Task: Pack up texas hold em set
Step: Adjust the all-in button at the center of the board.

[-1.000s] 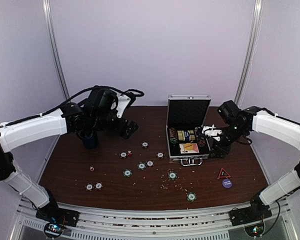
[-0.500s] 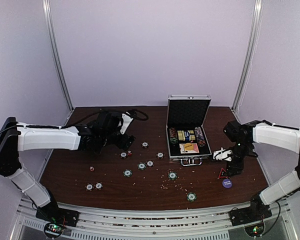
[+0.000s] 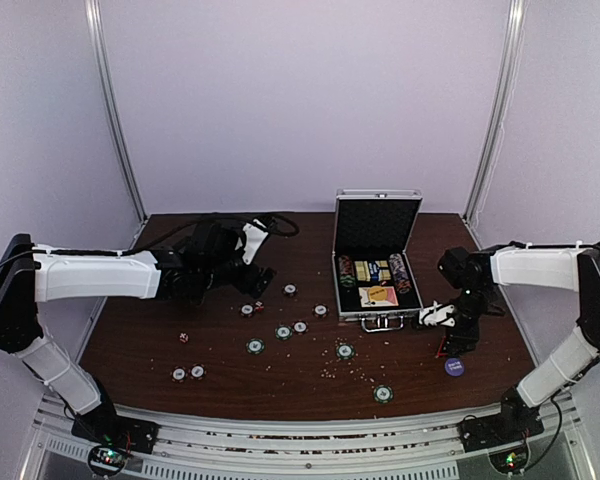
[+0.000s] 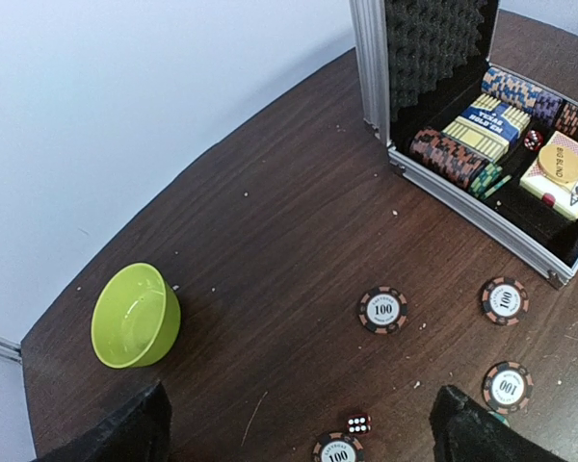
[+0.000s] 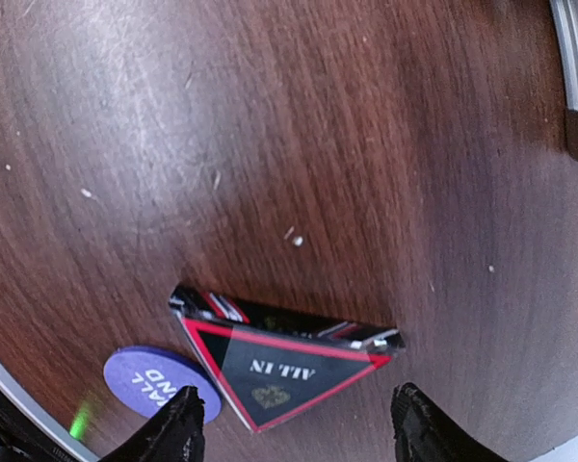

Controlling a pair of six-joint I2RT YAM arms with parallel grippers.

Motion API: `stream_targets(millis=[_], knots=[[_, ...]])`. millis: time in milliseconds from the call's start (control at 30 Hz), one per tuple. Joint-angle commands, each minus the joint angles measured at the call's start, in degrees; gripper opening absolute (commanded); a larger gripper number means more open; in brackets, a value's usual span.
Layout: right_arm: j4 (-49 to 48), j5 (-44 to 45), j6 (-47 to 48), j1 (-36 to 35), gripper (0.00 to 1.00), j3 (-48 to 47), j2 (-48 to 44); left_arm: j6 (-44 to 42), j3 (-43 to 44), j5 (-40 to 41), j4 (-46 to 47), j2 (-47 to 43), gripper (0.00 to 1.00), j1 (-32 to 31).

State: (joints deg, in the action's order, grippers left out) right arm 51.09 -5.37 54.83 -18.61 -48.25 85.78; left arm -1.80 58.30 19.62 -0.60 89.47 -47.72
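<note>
Right wrist view: right hand [image 5: 294, 433] hangs released over a black-and-red triangular marker [image 5: 289, 361] beside a round purple button [image 5: 154, 385] on the brown wooden tabletop [image 5: 270, 144]. Left hand [image 4: 299, 435] released too; open silver aluminium briefcase [image 3: 377, 226] stands between them.

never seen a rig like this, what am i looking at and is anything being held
Two robot arms stand at the near edge of a table. The wide picture comes from a camera above; the other two from cameras on each wrist. An open briefcase holds chip stacks and card decks; more poker chips lie loose on the table, with a lime bowl. The left gripper is open and empty. The right gripper, open, hovers over a triangular ALL IN marker beside a purple button. Nothing is held.
</note>
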Motion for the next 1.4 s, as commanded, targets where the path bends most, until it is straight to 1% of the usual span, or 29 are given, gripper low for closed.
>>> stream_targets(millis=[0, 200, 300, 533, 700, 833, 933, 1100, 1200, 1367], knots=[[-1.9, -2.4, -0.9, 0.3, 0.67, -0.3, 1.6, 0.1, 1.2, 0.3, 2.1, -0.2, 0.96, -0.1], [-5.4, -0.1, -2.8, 0.3, 0.65, -0.2, 2.6, -0.2, 1.0, 0.0, 2.4, -0.4, 0.96, 0.0], [-7.2, 1.0, -6.0, 0.4, 0.63, -1.0, 3.6, -0.2, 1.1, -0.2, 2.4, -0.5, 0.96, 0.0], [-6.5, 0.2, -6.9, 0.7, 0.62, -2.7, 6.1, -0.3, 0.6, -2.6, 2.6, -0.8, 0.95, 0.0], [-5.7, -0.6, -5.4, 0.8, 0.67, -2.6, 5.2, -0.3, 0.5, -3.2, 2.6, -0.8, 0.95, 0.0], [-5.9, -0.8, -4.8, 0.8, 0.69, -3.3, 5.1, -0.3, 0.6, -3.8, 2.5, -0.7, 0.95, 0.0], [-5.8, -1.2, -4.4, 0.9, 0.69, -4.4, 5.7, -0.3, 0.7, -4.2, 2.5, -0.7, 0.95, 0.0], [-4.1, -2.4, -2.7, 1.0, 0.74, -6.2, 7.4, 0.2, 0.8, -5.2, 2.4, -1.1, 0.95, 0.0], [-3.0, -3.0, -1.9, 1.1, 0.74, -6.9, 8.6, 0.2, 0.8, -5.3, 2.4, -1.2, 0.95, 0.0], [-1.9, -3.0, -2.2, 1.1, 0.72, -7.8, 9.9, 0.0, 0.8, -5.3, 2.2, -1.3, 0.95, 0.0]])
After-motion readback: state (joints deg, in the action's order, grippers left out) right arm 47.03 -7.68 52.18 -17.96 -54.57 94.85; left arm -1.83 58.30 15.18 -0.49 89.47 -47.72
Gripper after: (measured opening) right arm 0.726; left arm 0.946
